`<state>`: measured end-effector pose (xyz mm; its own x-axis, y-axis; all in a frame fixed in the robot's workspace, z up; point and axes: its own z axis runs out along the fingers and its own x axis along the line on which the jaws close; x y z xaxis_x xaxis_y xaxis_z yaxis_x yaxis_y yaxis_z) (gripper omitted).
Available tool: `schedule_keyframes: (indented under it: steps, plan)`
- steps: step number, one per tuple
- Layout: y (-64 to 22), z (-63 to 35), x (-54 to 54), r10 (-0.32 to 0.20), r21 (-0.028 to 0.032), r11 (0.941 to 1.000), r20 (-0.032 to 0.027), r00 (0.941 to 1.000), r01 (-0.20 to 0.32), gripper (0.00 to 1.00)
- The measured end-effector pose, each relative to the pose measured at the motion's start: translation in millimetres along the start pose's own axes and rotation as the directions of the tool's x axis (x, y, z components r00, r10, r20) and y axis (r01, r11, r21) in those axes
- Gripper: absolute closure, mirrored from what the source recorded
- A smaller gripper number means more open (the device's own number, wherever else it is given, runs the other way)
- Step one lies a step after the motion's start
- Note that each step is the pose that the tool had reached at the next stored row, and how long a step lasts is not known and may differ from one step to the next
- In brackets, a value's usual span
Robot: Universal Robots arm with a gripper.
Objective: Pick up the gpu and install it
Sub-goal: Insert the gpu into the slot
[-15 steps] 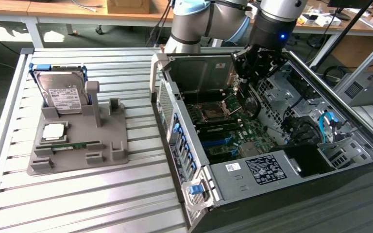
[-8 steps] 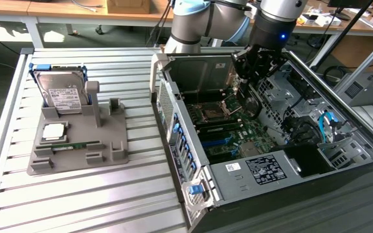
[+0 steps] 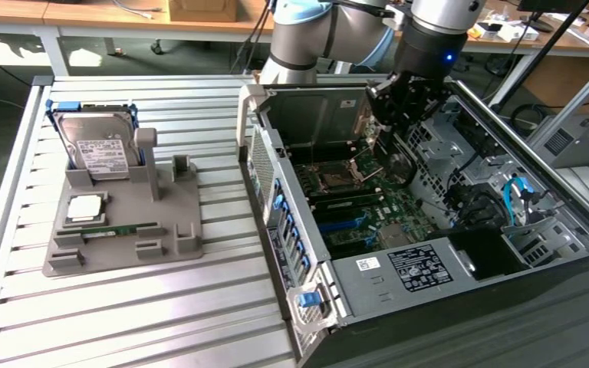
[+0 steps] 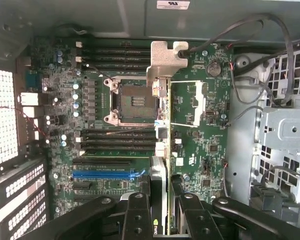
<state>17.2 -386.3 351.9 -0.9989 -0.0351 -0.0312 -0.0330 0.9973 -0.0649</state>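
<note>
My gripper (image 3: pixel 405 103) hangs over the open computer case (image 3: pixel 397 307), above the motherboard (image 3: pixel 366 207). It is shut on the gpu (image 4: pixel 162 150), which the wrist view shows edge-on as a thin card between the two black fingers (image 4: pixel 137 215). The card's silver end bracket (image 4: pixel 166 61) points away from the gripper. The card hovers over the green motherboard (image 4: pixel 205 135), beside the empty CPU socket (image 4: pixel 134 102), and is apart from the blue slot (image 4: pixel 107 174). In the exterior view the gpu (image 3: pixel 376 142) hangs as a dark strip under the gripper.
A grey holder (image 3: pixel 120 222) on the slatted table at the exterior view's left carries a hard drive (image 3: pixel 98 149), a square chip (image 3: pixel 85 207) and a green RAM stick (image 3: pixel 110 230). Case walls, drive cages (image 4: pixel 285 135) and cables (image 4: pixel 250 65) crowd the board.
</note>
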Motion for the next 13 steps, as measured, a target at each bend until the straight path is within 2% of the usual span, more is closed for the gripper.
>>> schedule_keyframes:
  steps: [13]
  plan:
    - [0.0, 0.0, 0.0, -0.093, -0.0026, 0.9956, 0.0062, 0.9956, 0.093, 0.73]
